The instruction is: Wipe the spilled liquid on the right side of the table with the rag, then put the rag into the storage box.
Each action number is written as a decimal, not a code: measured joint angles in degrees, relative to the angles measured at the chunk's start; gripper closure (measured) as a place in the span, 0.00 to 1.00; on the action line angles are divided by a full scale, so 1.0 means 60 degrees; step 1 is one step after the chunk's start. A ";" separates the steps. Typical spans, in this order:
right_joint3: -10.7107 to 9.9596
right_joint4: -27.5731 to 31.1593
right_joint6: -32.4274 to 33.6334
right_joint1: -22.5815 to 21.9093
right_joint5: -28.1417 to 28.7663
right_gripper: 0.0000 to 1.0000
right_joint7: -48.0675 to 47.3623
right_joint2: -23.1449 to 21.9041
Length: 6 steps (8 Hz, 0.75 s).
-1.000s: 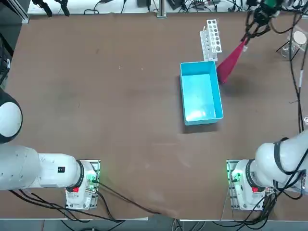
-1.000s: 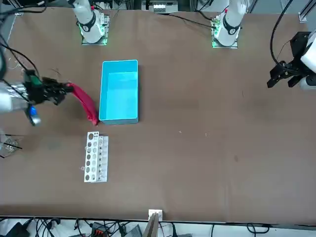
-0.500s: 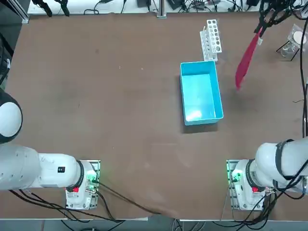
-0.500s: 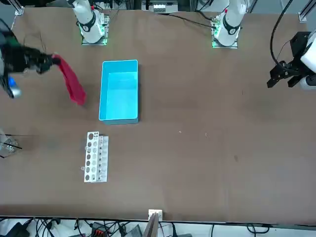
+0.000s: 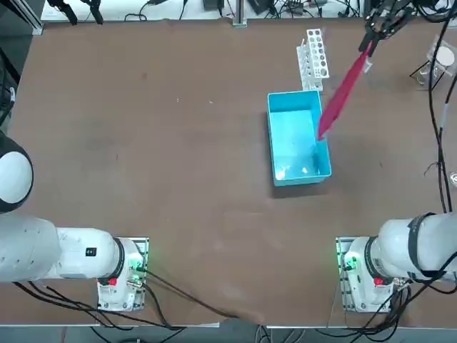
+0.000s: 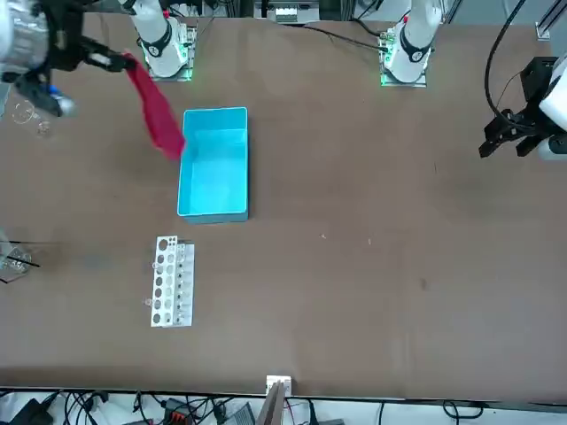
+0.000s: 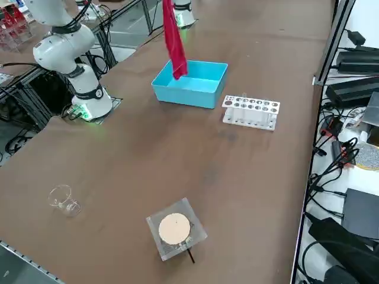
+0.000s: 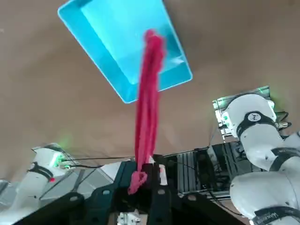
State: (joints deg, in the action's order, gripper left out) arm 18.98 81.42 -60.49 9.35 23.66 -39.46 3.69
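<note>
**Onlooker 1:** Gripper first: the right gripper point(image 8: 143, 180) is high above the far right part of the table point(image 5: 143, 143), its 2 fingers pressed together on the top corner of the rag point(image 5: 341, 91). See how the cloth hangs from it in 1 long magenta strip?

**Onlooker 2:** I see it. Largest thing first, then: the brown table, and I can't pick out the spilled liquid on it from where we stand. Next down, the storage box point(image 5: 284, 107), light blue, sitting in the right half and holding nothing that I can see.

**Onlooker 1:** And the rag's loose lower end hangs over the box. From the wrist view the tip lies over the blue floor point(image 8: 101, 28), though I can't tell how far above it the cloth ends.

**Onlooker 2:** So which step is this?

**Onlooker 1:** My judgement: step 2, putting the rag away. It's clear of the tabletop and lined up with the bin, so the wiping looks done.

**Onlooker 2:** What does the next move need?

**Onlooker 1:** Probably lowering until most of the cloth gathers inside the low walls, then parting the fingers. Let go from this height, or off centre, and the strip could drape over the wall nearest the white rack point(image 5: 315, 51), which stands just beyond the box.

**Onlooker 2:** Low walls, long cloth. Fair worry.
</note>
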 joint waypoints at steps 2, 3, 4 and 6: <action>-0.0002 0.0046 -0.0447 -0.0394 -0.0014 0.98 0.0000 0.0194; -0.0003 0.0049 -0.0692 -0.0509 -0.0044 0.96 0.0000 0.0334; -0.0005 0.0049 -0.0864 -0.0584 -0.0114 0.91 0.0001 0.0456; -0.0007 0.0051 -0.1100 -0.0815 -0.0704 0.63 0.0009 0.0683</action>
State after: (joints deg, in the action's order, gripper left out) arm 18.94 81.73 -67.09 4.46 19.43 -39.41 7.79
